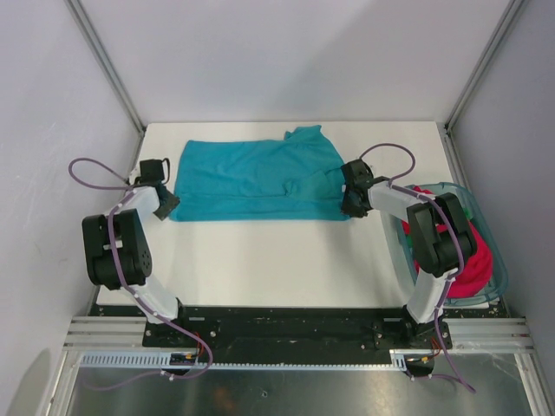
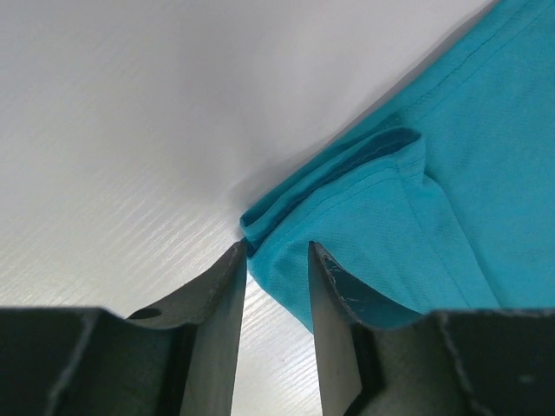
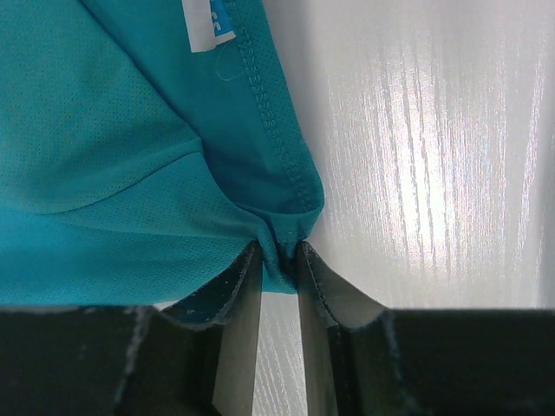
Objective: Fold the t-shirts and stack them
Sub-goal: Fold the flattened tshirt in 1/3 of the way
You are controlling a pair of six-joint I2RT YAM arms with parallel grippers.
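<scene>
Teal shirt [image 1: 256, 180] lies long axis left-to-right. Right claw [image 3: 279, 250] pinches its near-right corner; left claw [image 2: 276, 251], jaws narrowly apart, straddles near-left corner, not gripping.

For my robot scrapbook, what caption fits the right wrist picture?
Right gripper pinches the hem corner of the teal t-shirt on the white table.

One tag, nothing readable
A small white tag [image 3: 206, 24] lies on the teal t-shirt [image 3: 113, 130] beside its stitched hem, seen in the right wrist view. The picture's top edge cuts the tag off, and too little of its blue mark shows to read.
</scene>
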